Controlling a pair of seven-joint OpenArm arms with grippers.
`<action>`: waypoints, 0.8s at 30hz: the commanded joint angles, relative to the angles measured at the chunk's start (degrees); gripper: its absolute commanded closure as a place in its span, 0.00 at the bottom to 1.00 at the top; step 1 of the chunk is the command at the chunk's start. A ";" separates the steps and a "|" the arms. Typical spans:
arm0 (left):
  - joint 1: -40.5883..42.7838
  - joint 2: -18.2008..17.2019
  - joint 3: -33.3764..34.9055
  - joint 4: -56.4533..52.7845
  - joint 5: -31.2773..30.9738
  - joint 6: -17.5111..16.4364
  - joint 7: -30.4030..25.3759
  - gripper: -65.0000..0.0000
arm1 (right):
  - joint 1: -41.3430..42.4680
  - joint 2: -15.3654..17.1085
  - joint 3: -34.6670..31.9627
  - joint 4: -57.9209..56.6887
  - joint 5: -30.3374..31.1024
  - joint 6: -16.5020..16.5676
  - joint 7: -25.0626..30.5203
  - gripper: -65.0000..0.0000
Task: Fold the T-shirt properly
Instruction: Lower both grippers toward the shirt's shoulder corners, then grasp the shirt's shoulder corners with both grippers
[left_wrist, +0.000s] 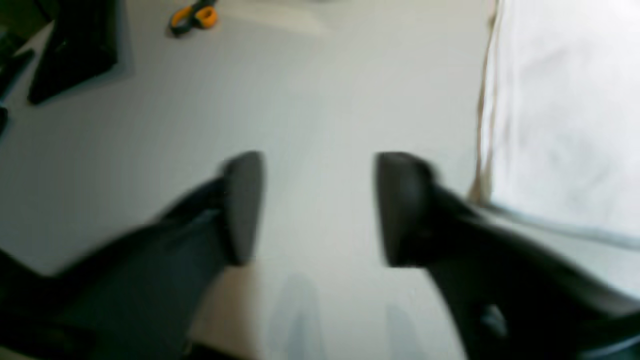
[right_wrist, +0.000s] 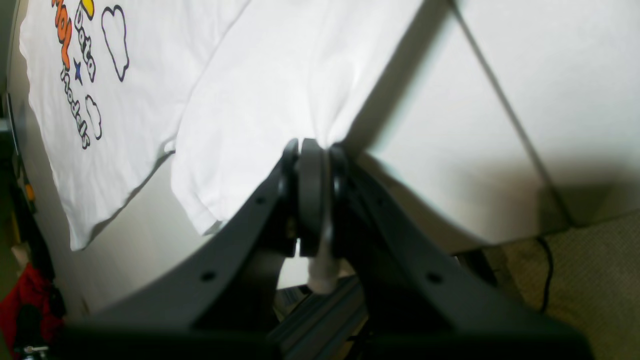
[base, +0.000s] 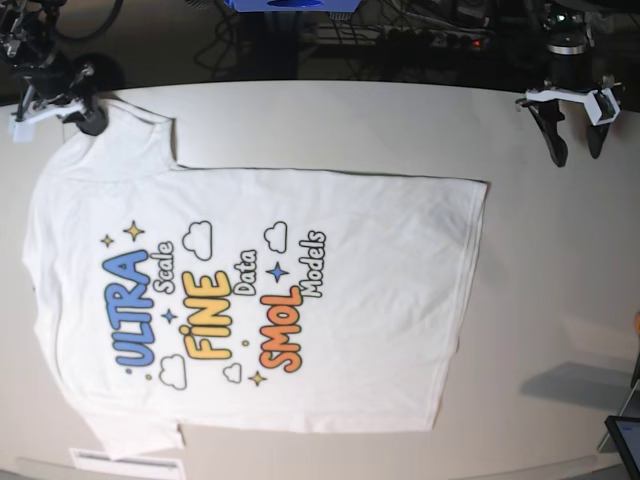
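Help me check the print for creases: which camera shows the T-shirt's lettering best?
The base view: the T-shirt lies spread flat, all lettering readable. The right wrist view shows only the print's edge beyond the right claw pinching a sleeve. The left wrist view shows plain white cloth.

left hand (left_wrist: 320, 207) fingers spread apart, right hand (right_wrist: 314, 150) fingers pressed together

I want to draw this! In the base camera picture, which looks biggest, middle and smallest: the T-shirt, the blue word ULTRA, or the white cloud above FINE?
1. The T-shirt, covering much of the table.
2. The blue word ULTRA, a strip of the print.
3. The white cloud, clearly smallest.
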 joint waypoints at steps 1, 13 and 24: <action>0.37 -1.25 -0.38 0.98 -2.50 0.19 -1.47 0.38 | -0.40 0.58 0.12 0.52 0.41 0.08 -0.41 0.99; -9.74 -1.08 0.41 1.07 -25.36 -10.71 27.19 0.37 | -0.40 0.84 0.04 0.52 0.41 0.08 -0.50 1.00; -12.64 3.41 0.32 -0.60 -27.74 -11.67 36.42 0.38 | -0.48 0.84 0.04 0.52 0.41 0.08 -0.50 1.00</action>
